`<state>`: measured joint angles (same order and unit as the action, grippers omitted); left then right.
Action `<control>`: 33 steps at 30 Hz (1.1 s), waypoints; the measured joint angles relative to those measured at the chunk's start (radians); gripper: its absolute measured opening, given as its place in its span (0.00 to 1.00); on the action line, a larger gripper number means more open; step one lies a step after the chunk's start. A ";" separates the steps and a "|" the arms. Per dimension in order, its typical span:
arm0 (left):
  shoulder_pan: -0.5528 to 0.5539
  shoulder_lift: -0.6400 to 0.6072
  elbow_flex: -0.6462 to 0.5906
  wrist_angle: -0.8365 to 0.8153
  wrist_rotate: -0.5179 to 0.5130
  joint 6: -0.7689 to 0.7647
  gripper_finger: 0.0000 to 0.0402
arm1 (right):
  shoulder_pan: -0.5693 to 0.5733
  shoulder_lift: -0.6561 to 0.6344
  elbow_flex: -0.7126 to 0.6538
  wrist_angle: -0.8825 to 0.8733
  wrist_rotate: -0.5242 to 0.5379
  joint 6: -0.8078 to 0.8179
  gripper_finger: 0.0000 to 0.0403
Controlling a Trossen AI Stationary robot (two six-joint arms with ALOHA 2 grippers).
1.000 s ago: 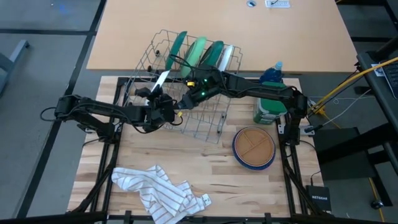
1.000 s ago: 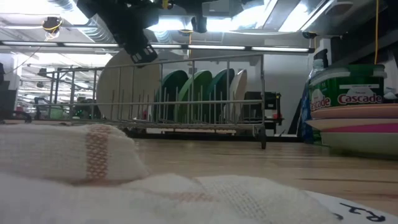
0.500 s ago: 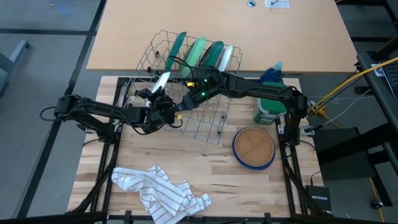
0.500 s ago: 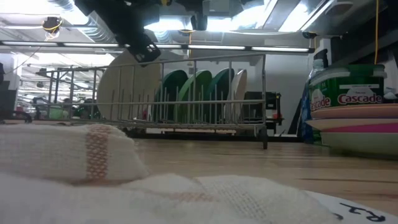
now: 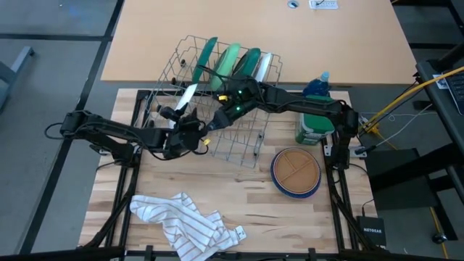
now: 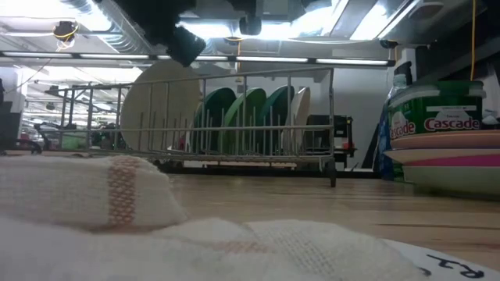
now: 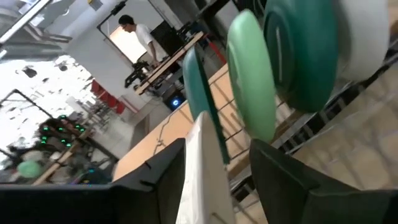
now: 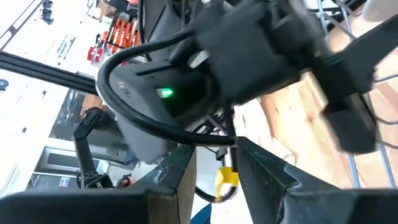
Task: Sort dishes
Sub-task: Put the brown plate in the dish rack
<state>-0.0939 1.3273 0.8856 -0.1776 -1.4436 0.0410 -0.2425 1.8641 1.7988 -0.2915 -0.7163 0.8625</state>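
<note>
- Readable text: "Cascade" on green-lidded detergent tub, right side of tabletop; "NETGEAR" on small black box off the tabletop's right corner. Marker scrawl on cloth tag in low view, not legible.
- Counted: 5 plates upright in wire dish rack, 1 stack of dishes, 1 striped cloth, 1 blue soap bottle, 2 arms.
- Rack plates, far end row: dark green plate, light green plate, 2nd dark green plate, small white plate.
- 5th, large white plate, on edge at rack's left end, apart from the other 4.
- Left gripper at that plate: wrist view has rim between the jaws, jaws apart, gap showing on one side, no clamp.
- Right gripper over rack middle, just beside left one; jaws slightly apart w/ nothing between.
- Stack of dishes on tabletop right of rack, in front of tub.
- High view only: tan divided plate on top, blue rim under it.
- Low view only: pink layer in stack, rack plates seen face-on.
- Left wrist view only: person in white top, standing at a bench far back in room.
</note>
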 joint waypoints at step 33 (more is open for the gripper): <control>-0.313 -0.222 0.001 0.187 0.419 0.118 0.41 | 0.179 -0.349 0.001 -0.771 0.718 -0.508 0.29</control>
<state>-0.4065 1.1054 0.8864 0.0097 -1.0248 0.1590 -0.0637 1.5154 1.7996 -1.0626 0.0015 0.3545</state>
